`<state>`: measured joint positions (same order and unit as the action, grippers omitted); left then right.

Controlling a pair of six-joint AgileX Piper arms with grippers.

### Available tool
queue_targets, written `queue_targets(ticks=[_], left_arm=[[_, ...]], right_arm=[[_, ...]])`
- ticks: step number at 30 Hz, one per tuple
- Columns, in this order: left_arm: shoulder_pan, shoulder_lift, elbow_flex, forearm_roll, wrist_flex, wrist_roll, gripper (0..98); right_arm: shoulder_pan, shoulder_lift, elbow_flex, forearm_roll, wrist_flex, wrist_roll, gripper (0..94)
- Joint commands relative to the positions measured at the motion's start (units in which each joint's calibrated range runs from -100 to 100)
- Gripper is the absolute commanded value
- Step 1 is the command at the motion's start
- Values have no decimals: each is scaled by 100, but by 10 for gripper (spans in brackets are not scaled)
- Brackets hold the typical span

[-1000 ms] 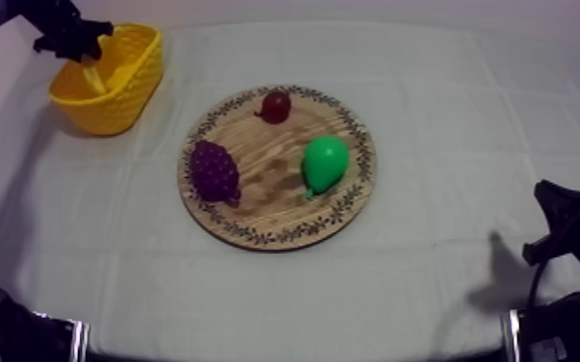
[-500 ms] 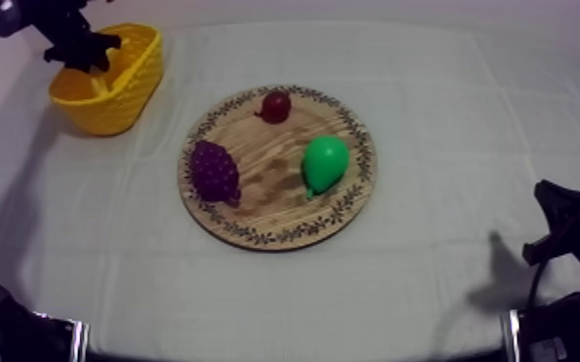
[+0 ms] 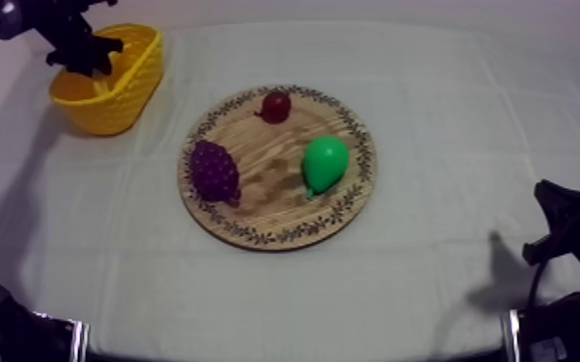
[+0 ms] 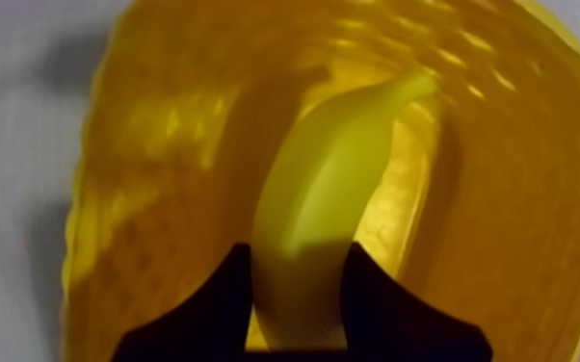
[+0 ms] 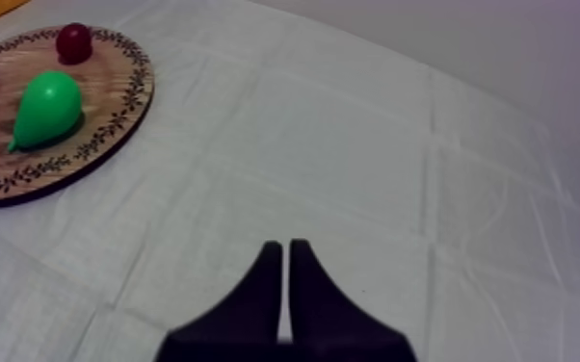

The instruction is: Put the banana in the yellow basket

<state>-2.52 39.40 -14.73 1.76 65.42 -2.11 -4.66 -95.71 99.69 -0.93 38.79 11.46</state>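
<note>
Left arm reaches in from the upper left of the top view, and my left gripper (image 3: 84, 50) hangs over the far side of the yellow basket (image 3: 128, 94), which sits at the far left of the table (image 3: 448, 116). Through the left wrist camera I see its two black fingers (image 4: 219, 306) pressed against either side of the banana (image 4: 328, 183), clamped on its near end. The banana is inside the basket, its far tip leaning on the inner wall. I cannot tell whether its underside touches the basket floor, and its near end is cut off behind my fingers.

My right gripper (image 5: 286, 248) sits low at the right side over bare cloth, its fingers together in a narrow wedge, holding nothing.

Mid-table, well apart from the basket, lies the round wooden board (image 3: 267, 197). On it are a bunch of grapes (image 3: 214, 171) at the left, a pear (image 3: 325, 162) at the right and a small red fruit (image 3: 276, 106) by the far rim. None of them touch one another. In the right wrist view the grapes are cut off at the edge.
</note>
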Motion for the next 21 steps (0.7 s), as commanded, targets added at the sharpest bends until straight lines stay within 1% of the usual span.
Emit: queue_targets(ticks=[1, 12, 18, 21], left_arm=[[5, 0, 5, 9, -10, -4, 357], [35, -2, 53, 98, -77, -51, 478], [50, -46, 115, 109, -104, -54, 474], [54, -111, 135, 104, -106, -44, 447]], right_arm=[[-1, -5, -3, 2, 0, 0, 3], [-1, -5, -3, 2, 0, 0, 3], [-1, -5, -3, 2, 0, 0, 3], [-1, -5, -3, 2, 0, 0, 3]])
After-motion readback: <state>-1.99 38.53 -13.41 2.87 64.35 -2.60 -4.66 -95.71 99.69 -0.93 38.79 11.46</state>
